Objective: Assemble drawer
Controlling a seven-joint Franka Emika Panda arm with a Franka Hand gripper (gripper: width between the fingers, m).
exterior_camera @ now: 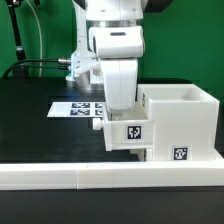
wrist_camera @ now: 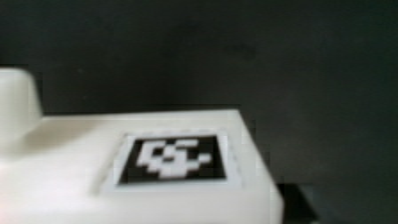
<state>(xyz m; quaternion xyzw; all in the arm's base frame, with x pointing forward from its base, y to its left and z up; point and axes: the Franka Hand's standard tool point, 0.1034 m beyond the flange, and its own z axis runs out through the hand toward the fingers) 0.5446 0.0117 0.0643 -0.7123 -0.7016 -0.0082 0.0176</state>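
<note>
The drawer casing (exterior_camera: 183, 118) is a tall open white box at the exterior view's right, with a tag low on its front. A small white box tray (exterior_camera: 130, 135) with a tag on its face stands against the casing's left side. My gripper (exterior_camera: 120, 114) comes straight down onto the top of this tray, and its fingertips are hidden behind the hand and the tray. In the wrist view the tray's tagged white face (wrist_camera: 178, 158) fills the lower part, blurred and very close. No fingers show there. A second tray is closed below the first.
The marker board (exterior_camera: 78, 108) lies flat on the black table behind the tray. A low white rail (exterior_camera: 90, 176) runs along the table's front edge. A black cable (exterior_camera: 40, 66) lies at the back left, before a green backdrop.
</note>
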